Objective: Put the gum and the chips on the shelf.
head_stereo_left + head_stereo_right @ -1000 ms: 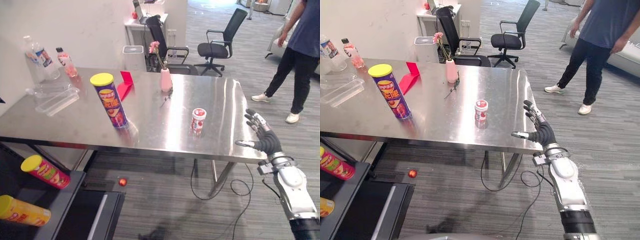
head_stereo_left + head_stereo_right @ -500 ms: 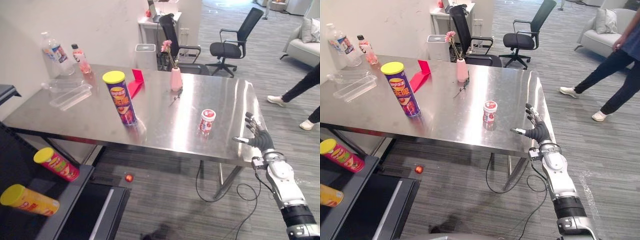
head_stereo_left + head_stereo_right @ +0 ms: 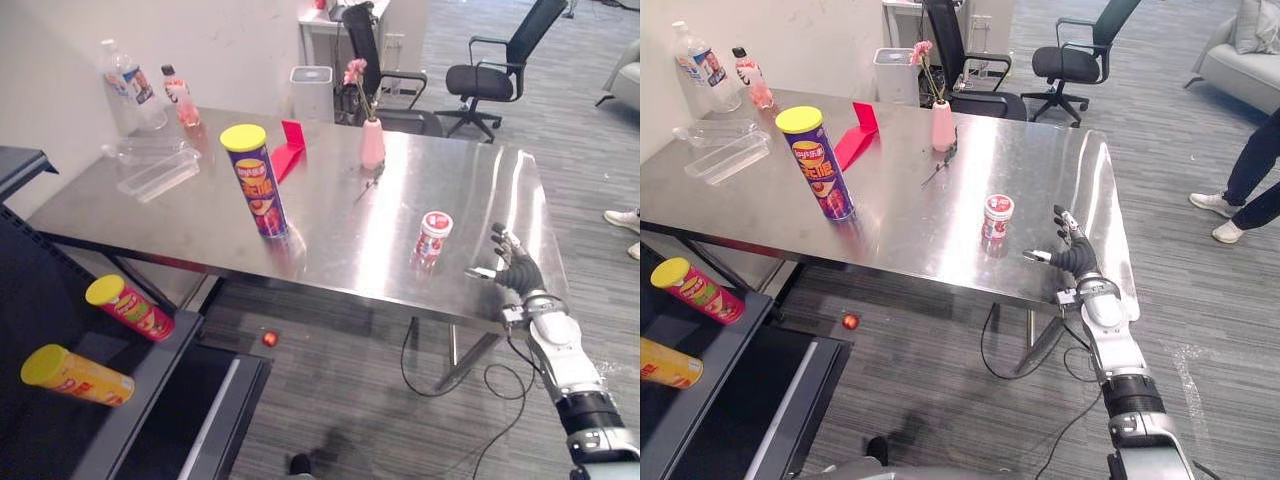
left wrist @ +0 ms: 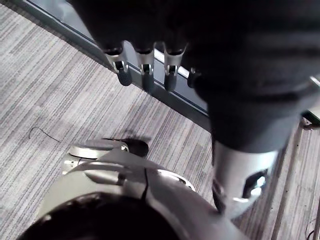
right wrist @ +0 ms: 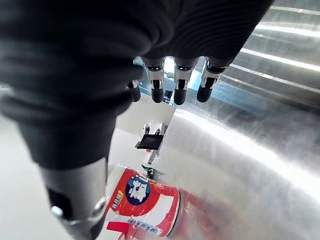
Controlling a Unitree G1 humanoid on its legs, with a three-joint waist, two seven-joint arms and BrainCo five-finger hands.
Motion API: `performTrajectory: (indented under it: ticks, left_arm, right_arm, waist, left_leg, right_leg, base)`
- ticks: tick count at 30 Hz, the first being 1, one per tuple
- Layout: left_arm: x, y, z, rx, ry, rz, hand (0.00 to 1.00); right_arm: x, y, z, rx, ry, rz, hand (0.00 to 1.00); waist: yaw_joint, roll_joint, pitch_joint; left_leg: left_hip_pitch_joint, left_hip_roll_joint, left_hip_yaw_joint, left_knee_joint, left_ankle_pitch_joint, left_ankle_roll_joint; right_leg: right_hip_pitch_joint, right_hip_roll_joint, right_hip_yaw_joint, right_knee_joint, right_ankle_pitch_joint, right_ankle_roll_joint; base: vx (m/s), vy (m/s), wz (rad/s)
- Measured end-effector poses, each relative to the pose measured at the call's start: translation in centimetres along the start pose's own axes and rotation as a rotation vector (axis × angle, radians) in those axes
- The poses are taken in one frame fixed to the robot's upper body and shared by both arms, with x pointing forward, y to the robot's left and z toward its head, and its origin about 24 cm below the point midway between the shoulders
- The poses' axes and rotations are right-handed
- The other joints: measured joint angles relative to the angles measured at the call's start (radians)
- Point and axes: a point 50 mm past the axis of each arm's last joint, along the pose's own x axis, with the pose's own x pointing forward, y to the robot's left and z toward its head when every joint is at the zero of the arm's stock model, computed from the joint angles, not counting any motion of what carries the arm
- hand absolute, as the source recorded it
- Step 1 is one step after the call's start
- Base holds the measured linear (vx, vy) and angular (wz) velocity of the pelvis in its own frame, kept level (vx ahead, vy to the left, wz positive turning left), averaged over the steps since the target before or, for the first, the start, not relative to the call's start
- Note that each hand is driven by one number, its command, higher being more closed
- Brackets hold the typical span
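Nearest me, the left hand [image 4: 145, 62] hung over the grey carpet, its fingers straight, loosely side by side and holding nothing. Low on the robot's left stood the dark shelf [image 3: 715, 335], with a red can [image 3: 128, 307] and a yellow can [image 3: 75, 374] standing upright on it. A small red ball [image 3: 268, 339] lay on the floor under the table's near edge.

The right hand [image 3: 510, 268] hovered at the near right part of the steel table [image 3: 340, 250], fingers spread and straight, thumb stuck out toward the gum tub [image 3: 433, 234], gripping nothing. The tub stood upright on the table just beside that hand, apart from it; the right wrist view showed it past the thumb. The chips can [image 3: 258, 180], purple with a yellow lid, stood upright well to the left of the tub, nearer the middle of the table.

Further back stood a pink vase [image 3: 372, 143] with a flower, a red folded card [image 3: 288, 150], a clear plastic tray [image 3: 155, 165], a water bottle [image 3: 125, 85] and a small pink bottle [image 3: 181, 95]. Beyond the table were a white bin [image 3: 311, 90] and two black office chairs [image 3: 492, 75]. A person's legs [image 3: 1255, 170] showed at the far right.
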Motion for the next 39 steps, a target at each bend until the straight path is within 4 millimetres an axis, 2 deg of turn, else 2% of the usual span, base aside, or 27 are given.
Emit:
performTrajectory:
  ticks: [6, 18, 33, 39]
  left_arm:
    - [0.0, -0.2, 0.0, -0.002, -0.003, 0.004, 0.00]
    - [-0.1, -0.3, 0.1, 0.002, -0.008, 0.000, 0.00]
    - [-0.2, -0.6, 0.1, 0.010, -0.015, -0.014, 0.00]
    - [-0.3, -0.8, 0.3, 0.015, -0.022, -0.021, 0.00]
  right_arm:
    - [0.6, 0.4, 0.2, -0.004, 0.002, 0.016, 0.00]
    - [1.4, 1.2, 0.8, -0.050, -0.014, 0.060, 0.00]
    - [2.8, 0.6, 1.6, -0.053, -0.020, 0.003, 0.00]
    - [3.5, 0.3, 2.1, -0.051, -0.022, -0.014, 0.00]
  waist:
    - [0.004, 0.009, 0.018]
    - [0.012, 0.010, 0.027]
    - [0.045, 0.024, 0.048]
    - [0.049, 0.029, 0.068]
  left_leg:
    - [0.000, -0.003, -0.018, 0.000, 0.005, 0.001]
    - [-0.014, -0.005, -0.040, 0.000, 0.011, 0.003]
    - [-0.015, -0.009, -0.057, 0.000, 0.018, 0.006]
    - [-0.016, -0.010, -0.060, 0.000, 0.021, 0.008]
  right_leg:
    - [0.013, -0.001, -0.017, 0.000, -0.001, -0.001]
    - [0.019, -0.001, -0.041, 0.000, -0.003, 0.001]
    - [0.028, -0.003, -0.054, 0.001, -0.003, 0.001]
    - [0.029, -0.004, -0.056, 0.003, -0.003, 0.001]
  base:
    - [0.00, -0.012, 0.08]
    - [0.00, -0.013, 0.06]
    - [0.00, -0.004, 0.02]
    - [0.00, 0.000, 0.00]
